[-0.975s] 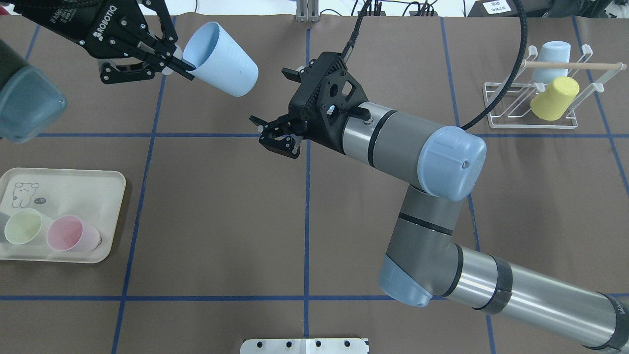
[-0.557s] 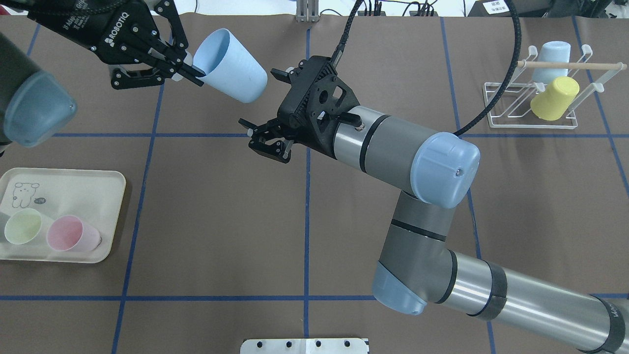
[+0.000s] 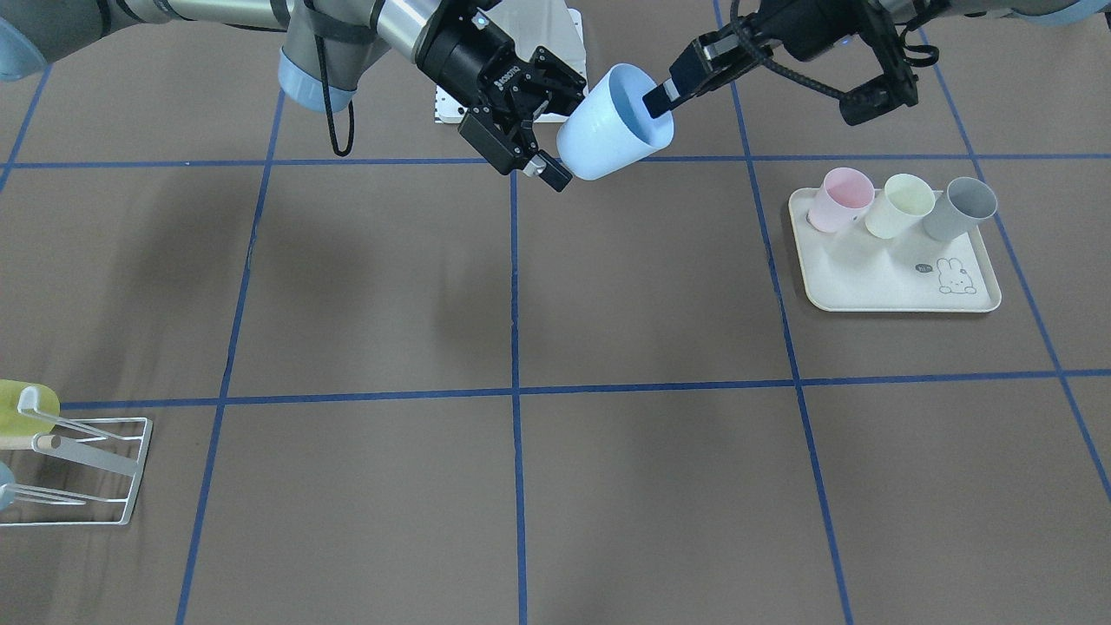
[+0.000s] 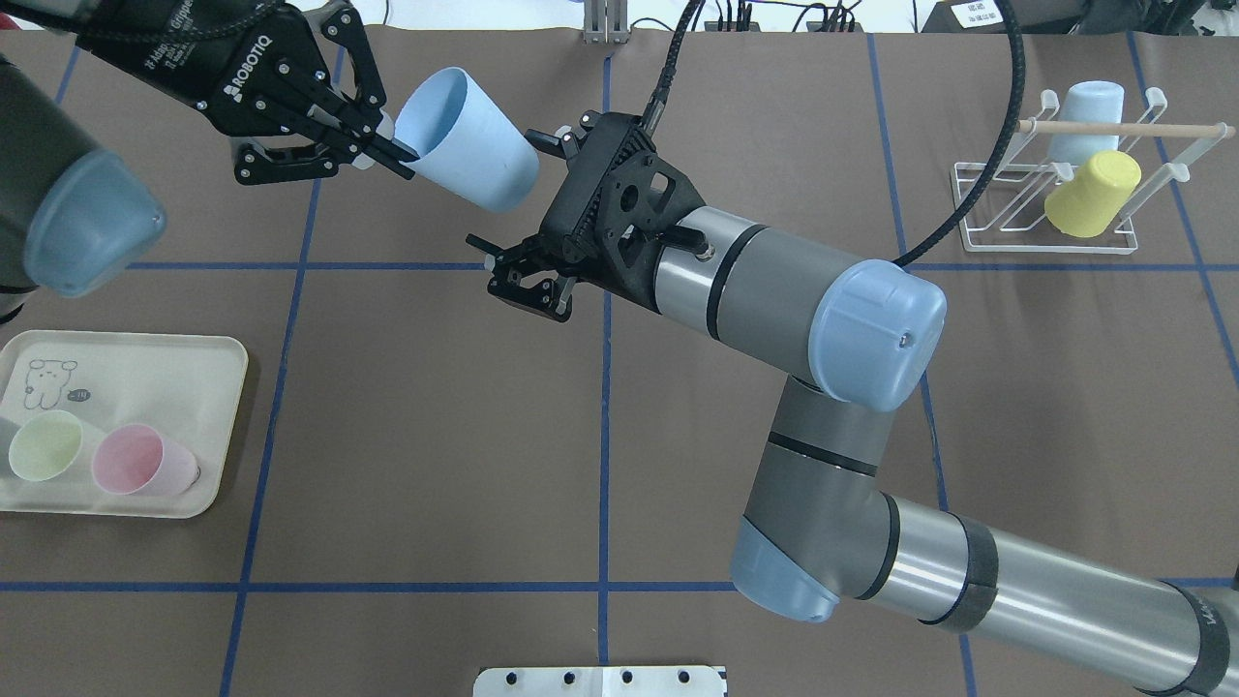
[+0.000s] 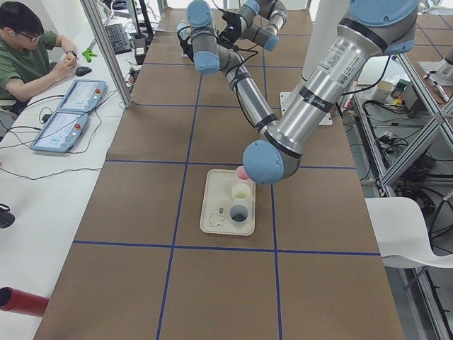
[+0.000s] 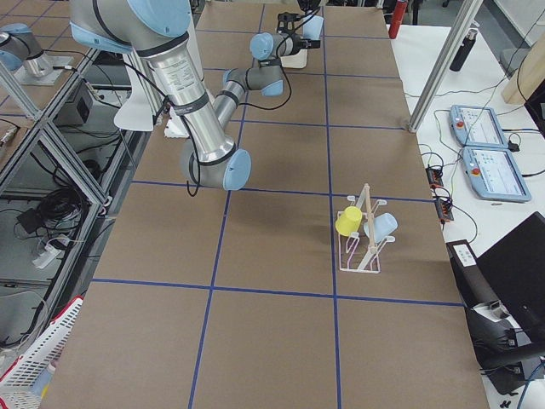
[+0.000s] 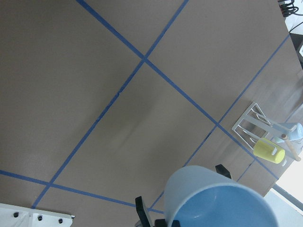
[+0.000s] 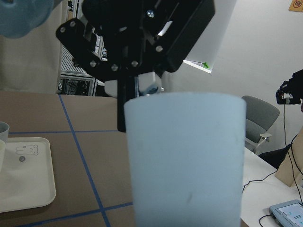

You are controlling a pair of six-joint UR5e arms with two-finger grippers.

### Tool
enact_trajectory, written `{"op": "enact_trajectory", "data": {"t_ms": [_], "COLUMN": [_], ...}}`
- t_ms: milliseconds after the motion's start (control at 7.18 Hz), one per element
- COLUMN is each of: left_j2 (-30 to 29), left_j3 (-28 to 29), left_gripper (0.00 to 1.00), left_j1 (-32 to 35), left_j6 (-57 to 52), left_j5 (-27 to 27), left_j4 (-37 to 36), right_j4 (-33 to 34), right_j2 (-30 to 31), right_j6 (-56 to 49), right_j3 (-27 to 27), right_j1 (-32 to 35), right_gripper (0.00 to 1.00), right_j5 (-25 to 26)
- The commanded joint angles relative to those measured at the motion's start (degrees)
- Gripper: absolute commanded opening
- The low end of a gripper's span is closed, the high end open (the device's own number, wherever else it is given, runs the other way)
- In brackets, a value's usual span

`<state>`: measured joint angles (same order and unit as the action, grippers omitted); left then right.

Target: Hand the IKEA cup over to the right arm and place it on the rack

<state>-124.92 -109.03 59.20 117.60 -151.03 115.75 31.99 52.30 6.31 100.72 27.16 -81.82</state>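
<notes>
The left arm [image 4: 68,203] reaches in over the far side of the desk [image 4: 387,436] with its jaws clamped on the rim of the blue cup [image 4: 469,140], one finger inside the mouth and one outside. The cup hangs in the air, tipped nearly on its side, mouth towards the left arm and closed end towards the right arm [image 4: 803,319]. The right arm's jaws stand wide apart, one finger on either side of the cup's closed end and close to it; whether they touch it I cannot tell. From the right wrist camera the cup's pale wall fills the middle of the view, with the left arm's black jaws behind it.

The rack [image 4: 1041,242] sits at the far right corner of the desk, well apart from the held cup; a yellow cup [image 4: 1094,194] and a pale blue cup [image 4: 1089,111] are on its prongs. Near the left edge lies a cream tray [image 3: 868,291] with a pink cup [image 3: 840,198], a pale yellow cup [image 3: 903,204] and a grey cup [image 3: 959,208] in a row along one side.
</notes>
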Motion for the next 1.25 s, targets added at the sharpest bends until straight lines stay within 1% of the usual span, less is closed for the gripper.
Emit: {"op": "enact_trajectory", "data": {"t_ms": [0,279,557,697,836,975,1115], "left_j2": [-0.1,-0.2,-0.4,-0.5,-0.6,-0.6,-0.6], "left_j3": [0.0,0.0,0.0,0.1,0.1,0.1,0.1], "left_gripper": [0.00,0.00,0.00,0.00,0.00,0.00,0.00], "left_j1": [-0.8,-1.4,-1.5,-1.8,-1.8,-1.9,-1.9], "left_j6": [0.0,-0.1,-0.1,-0.1,-0.1,-0.1,-0.1], "left_j5": [0.2,0.3,0.3,0.3,0.3,0.3,0.3], "left_j4": [0.0,0.0,0.1,0.1,0.1,0.1,0.1], "right_j4": [0.0,0.0,0.0,0.0,0.1,0.1,0.1], "right_j2": [-0.1,-0.1,-0.5,-0.4,-0.4,-0.4,-0.3], "right_j6": [-0.4,-0.4,-0.4,-0.4,-0.5,-0.5,-0.7], "right_j3": [0.1,0.1,0.1,0.2,0.0,0.1,0.1], "right_j1": [0.0,0.0,-0.1,-0.2,-0.4,-0.4,-0.4], "right_gripper": [0.99,0.99,0.99,0.96,0.89,0.86,0.78], "right_j5": [0.1,0.1,1.6,1.9,2.0,2.1,2.1]}}
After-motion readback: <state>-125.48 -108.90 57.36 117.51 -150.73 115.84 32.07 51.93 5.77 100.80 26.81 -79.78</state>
